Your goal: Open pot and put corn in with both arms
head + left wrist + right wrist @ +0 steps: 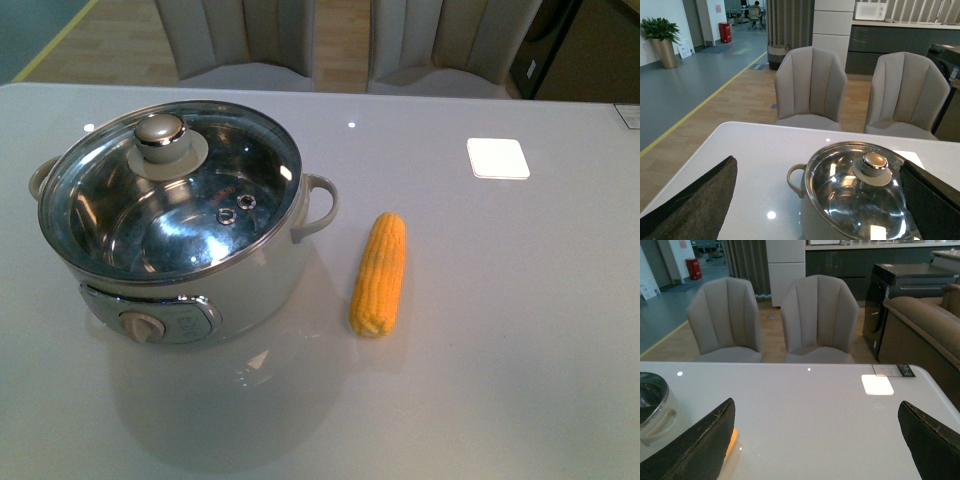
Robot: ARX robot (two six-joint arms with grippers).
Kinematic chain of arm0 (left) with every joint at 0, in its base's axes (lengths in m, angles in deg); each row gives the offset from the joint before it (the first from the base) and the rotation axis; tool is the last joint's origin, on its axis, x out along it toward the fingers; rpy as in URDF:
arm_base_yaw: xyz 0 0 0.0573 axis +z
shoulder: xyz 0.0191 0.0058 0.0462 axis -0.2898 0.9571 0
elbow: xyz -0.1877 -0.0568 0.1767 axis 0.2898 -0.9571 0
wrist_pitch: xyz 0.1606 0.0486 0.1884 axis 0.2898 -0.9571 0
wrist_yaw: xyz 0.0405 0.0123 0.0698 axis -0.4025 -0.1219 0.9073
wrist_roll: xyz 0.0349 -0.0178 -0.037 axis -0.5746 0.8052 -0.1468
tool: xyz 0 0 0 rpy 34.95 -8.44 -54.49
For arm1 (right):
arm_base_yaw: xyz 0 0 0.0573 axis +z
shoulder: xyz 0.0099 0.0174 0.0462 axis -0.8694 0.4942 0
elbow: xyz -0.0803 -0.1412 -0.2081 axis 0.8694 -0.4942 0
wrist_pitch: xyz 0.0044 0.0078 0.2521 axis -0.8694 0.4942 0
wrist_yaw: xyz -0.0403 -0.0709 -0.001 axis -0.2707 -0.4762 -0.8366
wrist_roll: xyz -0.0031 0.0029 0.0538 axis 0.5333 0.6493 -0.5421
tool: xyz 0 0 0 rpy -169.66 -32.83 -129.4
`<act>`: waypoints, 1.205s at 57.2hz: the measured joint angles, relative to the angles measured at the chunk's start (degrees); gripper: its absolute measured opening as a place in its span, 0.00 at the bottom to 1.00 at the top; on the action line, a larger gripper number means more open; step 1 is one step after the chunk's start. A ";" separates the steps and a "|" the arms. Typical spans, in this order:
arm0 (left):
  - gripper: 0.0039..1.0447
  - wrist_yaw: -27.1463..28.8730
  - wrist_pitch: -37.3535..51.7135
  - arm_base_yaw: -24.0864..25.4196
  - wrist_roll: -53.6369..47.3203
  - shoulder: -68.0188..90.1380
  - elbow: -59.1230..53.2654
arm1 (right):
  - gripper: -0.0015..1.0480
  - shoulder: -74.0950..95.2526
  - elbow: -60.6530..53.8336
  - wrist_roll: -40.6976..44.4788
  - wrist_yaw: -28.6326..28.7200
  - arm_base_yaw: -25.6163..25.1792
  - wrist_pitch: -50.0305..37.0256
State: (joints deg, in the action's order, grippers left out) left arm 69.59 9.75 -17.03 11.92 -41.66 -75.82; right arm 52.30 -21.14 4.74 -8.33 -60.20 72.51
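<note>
On the counter (500,380): lidded pot (255,285) left, corn (379,273) right.
I see left end effector (817,162) and right end effector (816,404) spread wide, empty.

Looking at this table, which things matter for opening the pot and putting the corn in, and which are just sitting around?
For the job:
pot
glass lid, closed on the pot
corn, beside the pot

Just lying about:
white square pad
small card
chairs behind the table
</note>
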 joint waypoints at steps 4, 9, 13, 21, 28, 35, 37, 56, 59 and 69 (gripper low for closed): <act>0.93 0.00 0.00 0.00 0.00 0.00 0.00 | 0.91 0.00 0.00 0.00 0.00 0.00 0.00; 0.93 0.00 0.00 0.00 0.00 0.00 0.00 | 0.91 0.00 0.00 0.00 0.00 0.00 0.00; 0.93 0.00 0.00 0.00 0.00 0.00 0.00 | 0.91 0.00 0.00 0.00 0.00 0.00 0.00; 0.93 0.00 0.00 0.00 0.00 0.00 0.00 | 0.91 0.00 0.00 0.00 0.00 0.00 0.00; 0.93 0.00 0.00 0.00 0.00 0.00 0.00 | 0.91 0.00 0.00 0.00 0.00 0.00 0.00; 0.93 0.00 0.00 0.00 0.00 0.00 0.00 | 0.91 0.00 0.00 0.00 0.00 0.00 0.00; 0.93 0.00 0.00 0.00 0.00 0.00 0.00 | 0.91 0.00 0.00 0.00 0.00 0.00 0.00; 0.93 -0.70 -12.61 -1.68 10.14 22.91 10.88 | 0.91 0.00 0.00 0.00 0.00 0.00 0.00; 0.93 -1.44 -7.72 -1.33 9.68 28.35 11.96 | 0.91 0.00 0.00 0.00 0.00 0.00 0.00; 0.93 -0.85 12.52 -3.72 6.27 50.62 15.72 | 0.91 0.00 0.00 0.00 0.00 0.00 0.00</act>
State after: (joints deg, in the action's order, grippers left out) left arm 68.73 22.28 -20.75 18.19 8.96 -60.10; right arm 52.30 -21.14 4.74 -8.33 -60.20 72.51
